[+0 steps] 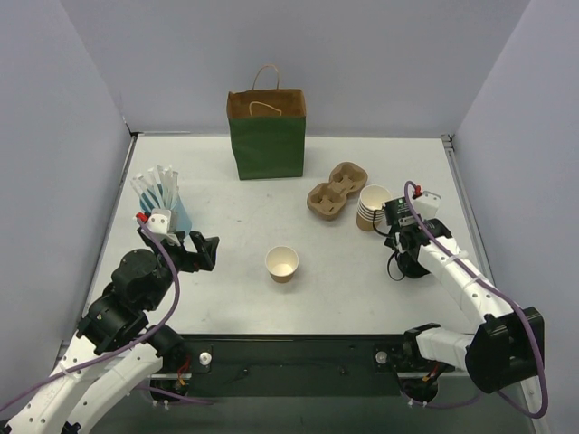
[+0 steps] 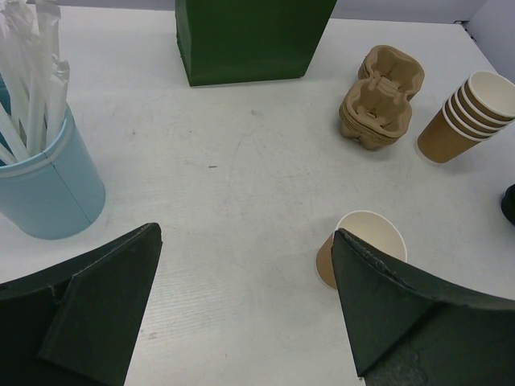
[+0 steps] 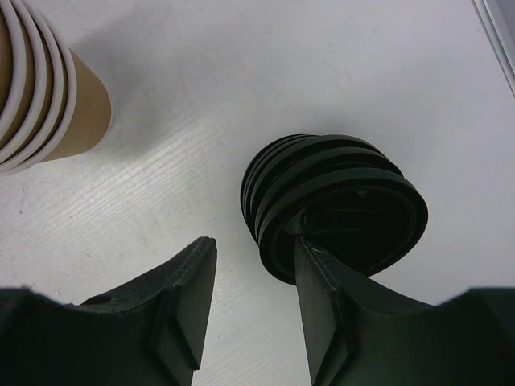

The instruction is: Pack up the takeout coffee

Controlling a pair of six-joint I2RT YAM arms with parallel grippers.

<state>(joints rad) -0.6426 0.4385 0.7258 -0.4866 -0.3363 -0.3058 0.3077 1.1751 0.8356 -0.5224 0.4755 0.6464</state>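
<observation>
No takeout coffee with a lid on it shows in any view. A single open kraft cup (image 1: pixel 281 263) stands mid-table, and in the left wrist view this cup (image 2: pixel 366 237) sits just beyond my right-hand fingertip. My left gripper (image 1: pixel 204 249) (image 2: pixel 245 233) hovers wide open over bare table, left of the cup. My right gripper (image 1: pixel 403 246) (image 3: pixel 253 245) is open, with the edge of a stack of black lids showing between its fingers. The tilted stack of black lids (image 3: pixel 338 201) reaches past its right finger (image 3: pixel 322 273), which overlaps the stack's near rim.
A green paper bag (image 1: pixel 266 136) (image 2: pixel 249 36) stands open at the back. A pulp cup carrier (image 1: pixel 335 192) (image 2: pixel 380 95) lies beside a leaning stack of unlidded cups (image 1: pixel 371 208) (image 2: pixel 471 112) (image 3: pixel 40 88). A blue holder of wrapped straws (image 1: pixel 167 203) (image 2: pixel 48 189) stands at the left.
</observation>
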